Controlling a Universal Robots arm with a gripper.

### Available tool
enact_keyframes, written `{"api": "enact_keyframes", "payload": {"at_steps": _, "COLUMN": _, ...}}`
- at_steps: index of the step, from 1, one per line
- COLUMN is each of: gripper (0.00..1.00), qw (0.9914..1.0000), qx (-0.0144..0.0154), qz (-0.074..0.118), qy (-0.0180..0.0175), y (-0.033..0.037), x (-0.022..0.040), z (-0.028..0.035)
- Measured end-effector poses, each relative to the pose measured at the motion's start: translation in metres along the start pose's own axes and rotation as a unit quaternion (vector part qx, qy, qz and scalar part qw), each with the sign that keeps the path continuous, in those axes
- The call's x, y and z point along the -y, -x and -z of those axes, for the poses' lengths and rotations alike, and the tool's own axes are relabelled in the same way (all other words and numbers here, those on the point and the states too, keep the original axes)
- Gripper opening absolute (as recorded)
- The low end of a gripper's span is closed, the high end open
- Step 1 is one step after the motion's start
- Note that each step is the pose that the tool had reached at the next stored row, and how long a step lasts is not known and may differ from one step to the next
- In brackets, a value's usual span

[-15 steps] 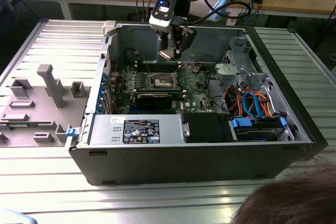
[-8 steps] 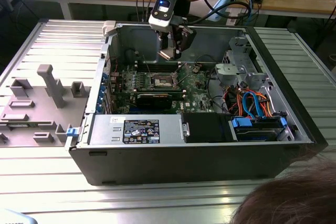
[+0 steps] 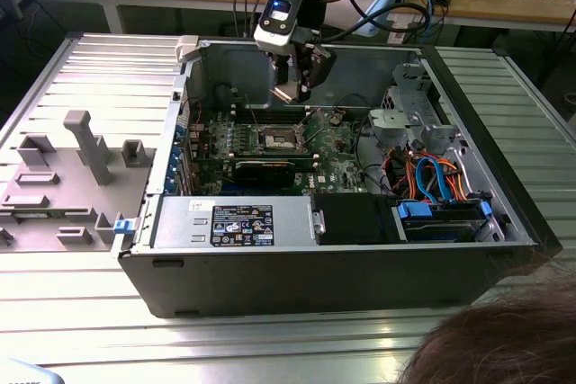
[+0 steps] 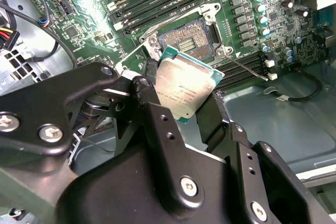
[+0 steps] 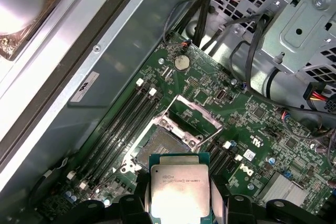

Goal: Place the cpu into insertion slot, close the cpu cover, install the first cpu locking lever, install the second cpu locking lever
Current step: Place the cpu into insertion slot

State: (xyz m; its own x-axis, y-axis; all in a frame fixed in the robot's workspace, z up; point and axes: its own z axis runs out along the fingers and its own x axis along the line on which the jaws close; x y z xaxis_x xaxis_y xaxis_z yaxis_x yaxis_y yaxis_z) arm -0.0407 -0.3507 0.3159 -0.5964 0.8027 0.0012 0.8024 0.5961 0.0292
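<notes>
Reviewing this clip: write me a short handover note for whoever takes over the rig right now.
Gripper: shut on the cpu, held above the motherboard inside the open case.
Insertion slot: empty and exposed, near the chip in both wrist views.
Cpu cover: swung open.
Done: cpu picked up. Left: seating it, closing the cover, both locking steps.

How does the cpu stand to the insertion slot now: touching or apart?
Apart. In the exterior view the pincer holds the cpu in the air, with a plain gap down to the insertion slot on the board.
</notes>
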Motion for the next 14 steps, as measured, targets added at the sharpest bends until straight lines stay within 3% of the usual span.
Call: {"api": "enact_keyframes", "payload": {"at_steps": 14, "gripper": 0.55, "qw": 0.99995, "qx": 0.0003, "qz": -0.010, "qy": 0.0000, "y": 0.0000, "x": 0.0000, "z": 0.0000}}
